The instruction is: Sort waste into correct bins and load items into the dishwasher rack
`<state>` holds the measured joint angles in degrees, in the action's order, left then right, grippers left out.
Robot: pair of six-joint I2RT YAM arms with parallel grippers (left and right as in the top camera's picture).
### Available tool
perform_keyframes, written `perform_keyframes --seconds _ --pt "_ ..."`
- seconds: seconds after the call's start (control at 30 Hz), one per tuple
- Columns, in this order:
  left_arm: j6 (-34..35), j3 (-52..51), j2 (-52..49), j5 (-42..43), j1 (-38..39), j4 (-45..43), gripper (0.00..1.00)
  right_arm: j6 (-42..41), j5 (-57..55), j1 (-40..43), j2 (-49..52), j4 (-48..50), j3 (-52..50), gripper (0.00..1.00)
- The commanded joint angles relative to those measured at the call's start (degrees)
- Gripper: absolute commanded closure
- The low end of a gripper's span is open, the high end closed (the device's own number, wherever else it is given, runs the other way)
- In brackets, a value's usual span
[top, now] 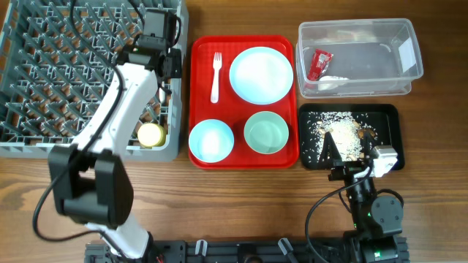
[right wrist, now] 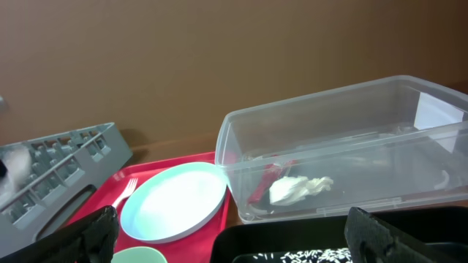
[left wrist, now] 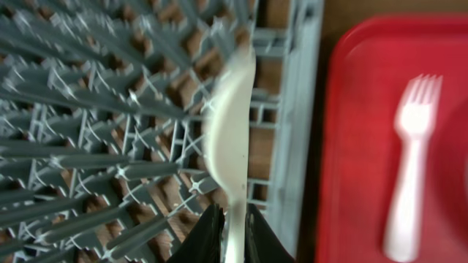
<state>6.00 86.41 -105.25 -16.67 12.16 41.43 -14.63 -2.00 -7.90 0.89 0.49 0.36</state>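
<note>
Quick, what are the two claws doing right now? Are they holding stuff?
Left claw: closed on the spoon, over the rack.
Right claw: open, holding nothing.

A red serving tray (top: 201, 88) lies on the wooden table (top: 241, 208).

**Your colours, thing by thing**

You have a grey rack (top: 44, 73), a yellow cup (top: 151, 134) and a cream-white spoon (left wrist: 232, 146). Your serving tray (top: 201, 73) is red, its fork (top: 216, 77) white and its plate (top: 261, 74) pale blue-white. There is a pale blue bowl (top: 211, 140) and a pale green bowl (top: 266, 132). You see a clear tub (top: 358, 23), a red wrapper (top: 320, 64) and a white scrap (top: 333, 82). Your black tray (top: 385, 124) is speckled with beige crumbs (top: 345, 133).
</note>
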Motion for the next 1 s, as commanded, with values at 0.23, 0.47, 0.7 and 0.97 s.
perform_keyframes --seconds 0.23,0.47,0.7,0.97 --pt "-0.85 0.07 1.62 14.16 1.75 0.42 0.32 0.94 -0.98 0.42 -0.61 0.31 -0.07 0.0" --pt "0.46 -0.22 -3.69 18.1 7.04 -6.14 0.41 0.94 -0.98 0.42 -0.61 0.33 -0.07 0.0" --pt "11.34 -0.22 -15.67 16.85 8.09 -15.28 0.45 0.94 -0.98 0.42 -0.61 0.33 -0.07 0.0" --pt "12.66 -0.22 -21.59 16.85 8.2 -17.4 0.55 0.96 -0.98 0.42 -0.63 0.33 -0.07 0.0"
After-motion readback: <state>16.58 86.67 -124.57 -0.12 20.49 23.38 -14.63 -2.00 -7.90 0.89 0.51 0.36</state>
